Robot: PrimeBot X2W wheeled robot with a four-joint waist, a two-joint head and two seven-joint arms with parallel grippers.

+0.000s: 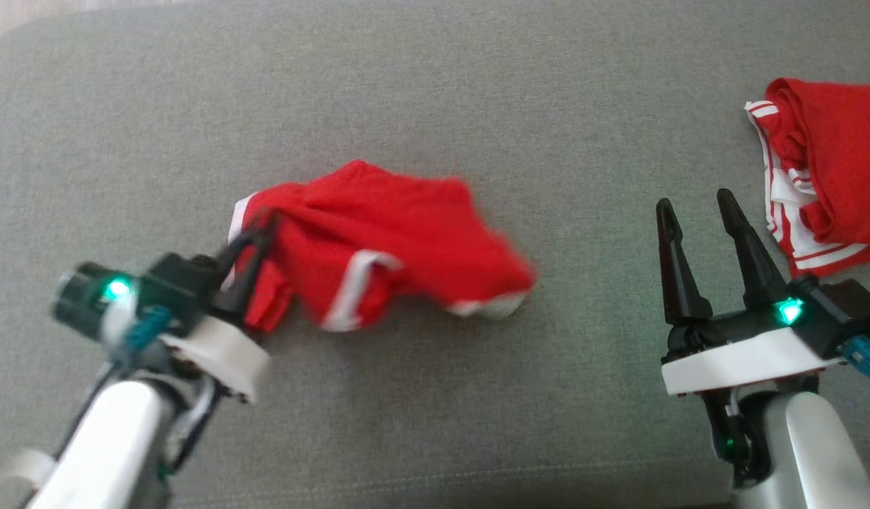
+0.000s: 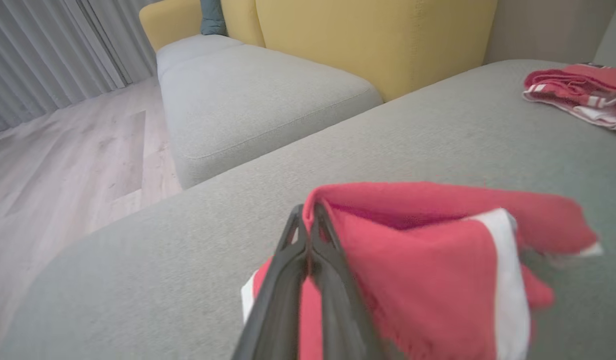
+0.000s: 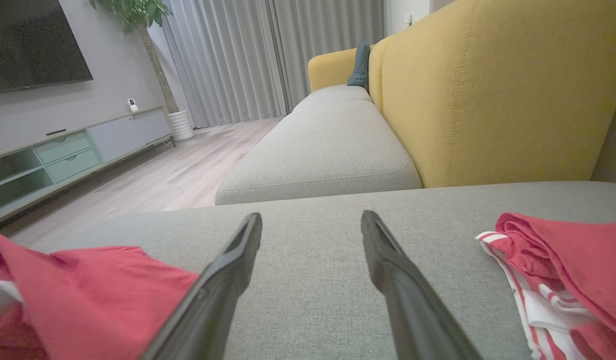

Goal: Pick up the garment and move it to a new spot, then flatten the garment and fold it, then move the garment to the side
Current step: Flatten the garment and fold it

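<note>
Grey sofa cushion [image 1: 435,85], red garment [image 1: 392,240] mid-seat.
We pinch its left end in our clamped left end effector [image 1: 261,237]; its length runs rightward toward our gaping, empty right end effector [image 1: 695,205].

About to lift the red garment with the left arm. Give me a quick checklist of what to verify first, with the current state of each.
1. Left tool shut on the edge of the red garment: ok.
2. How many layers of cloth it has pinched: cannot tell.
3. Right tool open, holding nothing and apart from the red garment: ok.
4. Striped garment lies apart at the right, touching neither tool: ok.
5. Bare grey cushion beyond the red garment for a new spot: ok.
</note>
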